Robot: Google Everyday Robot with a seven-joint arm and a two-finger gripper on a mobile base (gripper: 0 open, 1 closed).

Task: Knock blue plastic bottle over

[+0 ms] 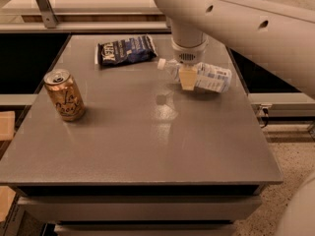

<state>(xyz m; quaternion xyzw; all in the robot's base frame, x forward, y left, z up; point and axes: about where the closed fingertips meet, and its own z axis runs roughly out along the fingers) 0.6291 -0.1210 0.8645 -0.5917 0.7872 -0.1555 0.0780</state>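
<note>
The gripper (187,77) hangs at the middle of the blue plastic bottle (214,77), which lies on its side at the table's (147,151) far right; whether it is spread or clamped, I cannot tell. A snack bag (125,50) lies near the bottle's cap, and a can (64,95) stands well to the left. The arm (236,18) reaches in from the upper right, wrist vertical.

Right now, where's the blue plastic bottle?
In the camera view, the blue plastic bottle lies on its side at the far right of the table, cap toward the snack bag, the pincer at its middle.
</note>
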